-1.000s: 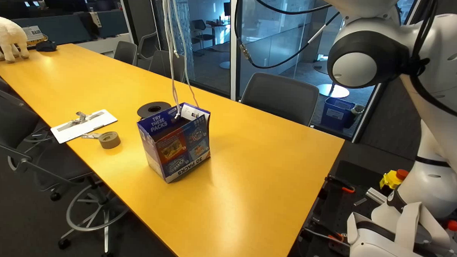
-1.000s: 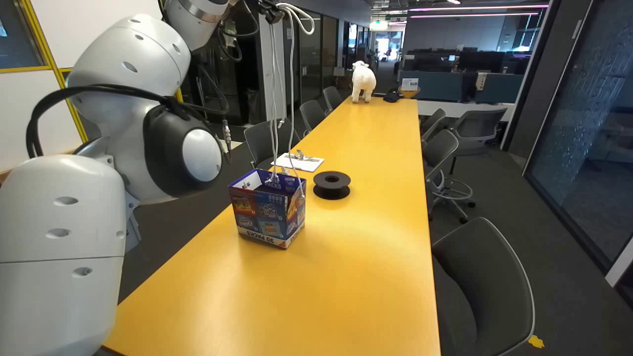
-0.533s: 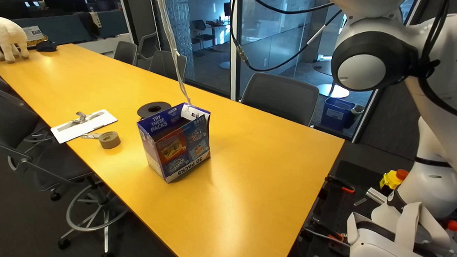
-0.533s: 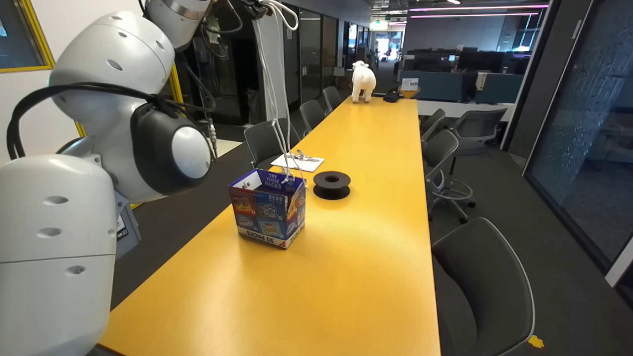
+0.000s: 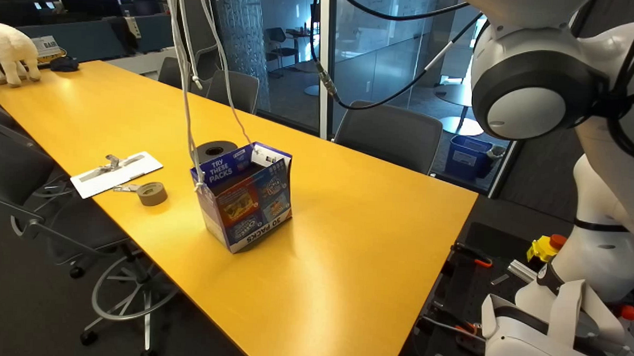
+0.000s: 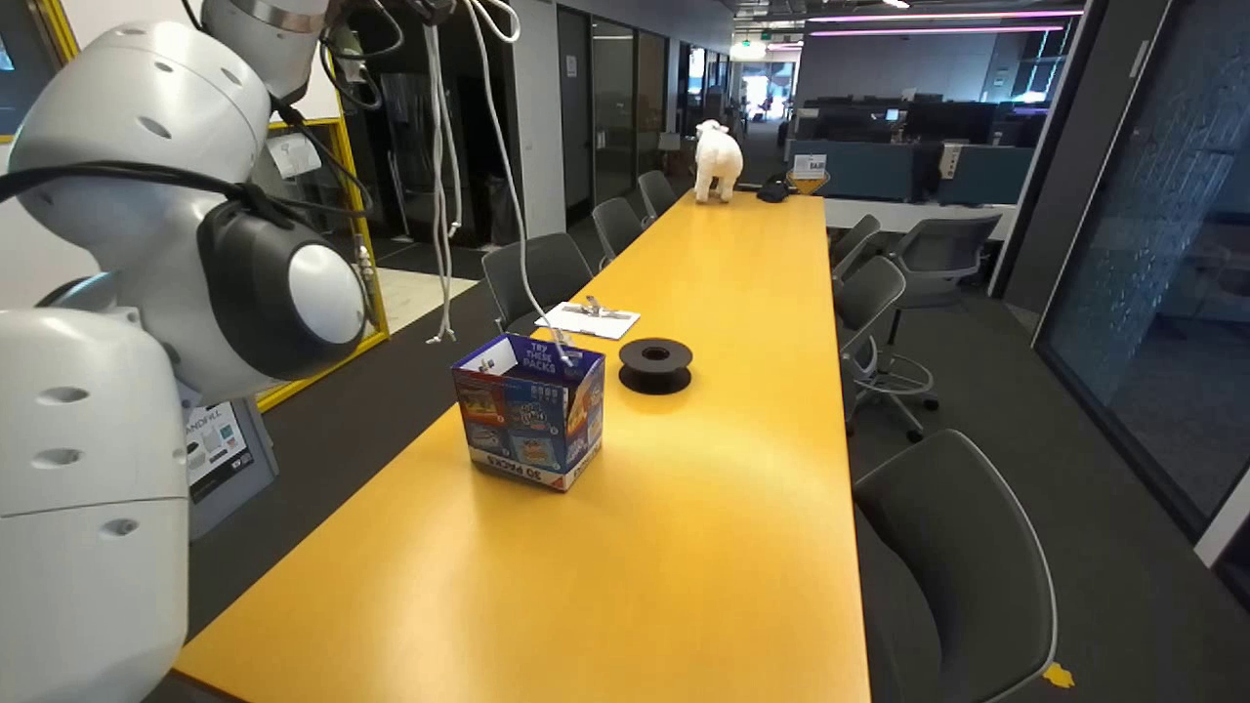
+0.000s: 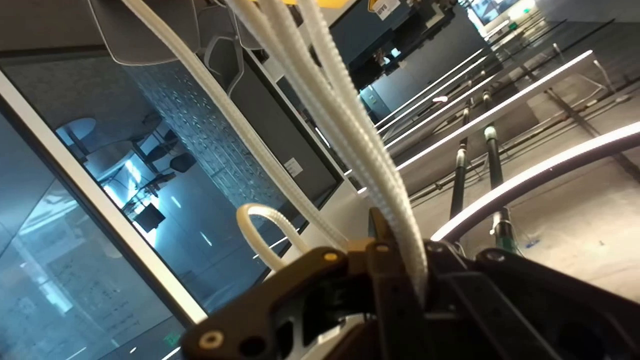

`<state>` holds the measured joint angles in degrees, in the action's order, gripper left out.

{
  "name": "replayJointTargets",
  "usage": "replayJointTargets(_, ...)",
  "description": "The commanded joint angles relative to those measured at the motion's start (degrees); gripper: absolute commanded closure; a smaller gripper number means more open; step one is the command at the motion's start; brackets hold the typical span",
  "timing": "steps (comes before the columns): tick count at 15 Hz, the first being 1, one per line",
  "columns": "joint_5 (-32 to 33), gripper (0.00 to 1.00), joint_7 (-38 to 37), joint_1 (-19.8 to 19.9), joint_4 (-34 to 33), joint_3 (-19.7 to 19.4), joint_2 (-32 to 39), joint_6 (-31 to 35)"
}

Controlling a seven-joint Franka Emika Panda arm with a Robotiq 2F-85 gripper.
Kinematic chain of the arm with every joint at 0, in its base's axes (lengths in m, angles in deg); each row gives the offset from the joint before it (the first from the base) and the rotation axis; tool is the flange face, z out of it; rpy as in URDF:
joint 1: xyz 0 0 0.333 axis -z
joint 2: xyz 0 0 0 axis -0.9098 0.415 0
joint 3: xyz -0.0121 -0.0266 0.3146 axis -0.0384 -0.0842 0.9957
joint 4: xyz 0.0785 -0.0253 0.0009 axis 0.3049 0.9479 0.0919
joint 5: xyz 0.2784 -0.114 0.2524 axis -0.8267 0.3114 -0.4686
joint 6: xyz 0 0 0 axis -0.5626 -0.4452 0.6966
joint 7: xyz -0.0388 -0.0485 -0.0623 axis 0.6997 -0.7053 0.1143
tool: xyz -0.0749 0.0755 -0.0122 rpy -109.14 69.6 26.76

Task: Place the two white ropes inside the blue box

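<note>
In wrist view, claw (image 7: pixel 404 246) pinches white ropes (image 7: pixel 364 155); blue box (image 6: pixel 530 415) only in exterior views.

The box (image 6: pixel 528 415) stands on the table (image 6: pixel 684 586) near the spool (image 6: pixel 655 372)

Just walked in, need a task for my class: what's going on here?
A robot arm has its gripper shut on white ropes, which dangle near an open blue box on the yellow table. They are not yet dropped in. In an exterior view, a bundle of ends hangs beside the box, while one strand overlaps it; whether that strand dips inside is unclear.
</note>
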<state>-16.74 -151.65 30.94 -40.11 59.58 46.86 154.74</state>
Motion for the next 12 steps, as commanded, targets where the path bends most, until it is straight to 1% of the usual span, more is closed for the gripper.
replayJointTargets(1,4.8,0.95,-2.6,-2.5,0.0,-0.7,-1.1,-2.0)
replayJointTargets(3,6.5,0.95,-3.3,-2.7,0.0,-0.5,-1.3,-2.9)
replayJointTargets(5,7.5,0.95,-3.3,-2.0,-0.1,0.1,-1.6,-3.9)
replayJointTargets(12,7.7,0.96,-2.6,0.6,0.0,1.0,-1.6,-5.1)
